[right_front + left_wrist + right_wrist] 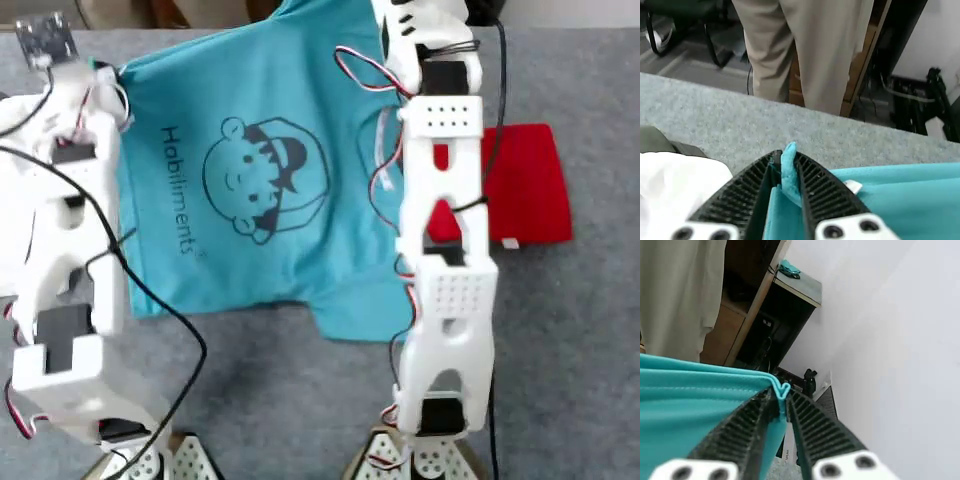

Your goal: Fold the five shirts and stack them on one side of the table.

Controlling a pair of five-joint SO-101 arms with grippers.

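One teal shirt (300, 255) — gripped by left end effector (786, 159), right end effector (780, 393)

Left gripper (787, 159), black ribbed jaws clamped on a pinched-up fold of the teal shirt (900, 200), fabric poking out past the tips, the rest hanging down over the grey bench (715, 110), white cloth (675, 185) bunched just beside the gripper.

A grey felt-covered table (560, 350) carried a teal fabric T-shirt with a cartoon print (250, 200), spread from centre toward twelve o'clock, and a folded red shirt (525, 190) at three o'clock.
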